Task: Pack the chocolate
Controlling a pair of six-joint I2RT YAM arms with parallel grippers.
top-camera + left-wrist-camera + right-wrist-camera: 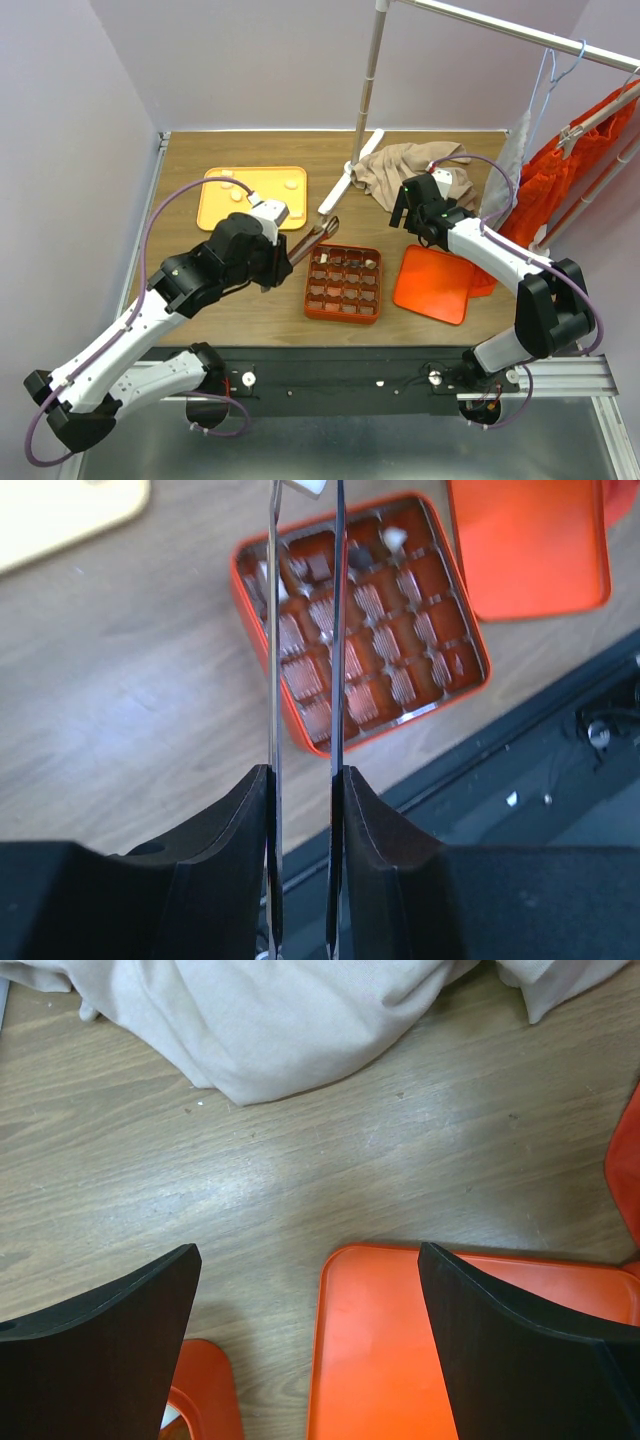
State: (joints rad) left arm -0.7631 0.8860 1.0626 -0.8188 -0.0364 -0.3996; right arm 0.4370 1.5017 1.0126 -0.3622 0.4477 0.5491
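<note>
left pincer (305,780): clamped on metal tongs (274,630), tips over orange gridded box (342,317). right pincer (310,1340): spread wide, empty. chocolate (291,184): partly on yellow tray (260,210), partly in box cells. risk: lump slipping from thin blades, missing its cell.

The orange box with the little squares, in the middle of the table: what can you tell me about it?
The orange box is shallow, square with rounded corners, plastic-looking, split by a grid into small cells with ribbed-looking floors. It lies flat on the wooden table. Some far cells hold brown chocolate pieces; a pale piece sits in the far-right corner cell. Metal tongs in the left gripper reach past its far-left corner; contact cannot be told.
</note>
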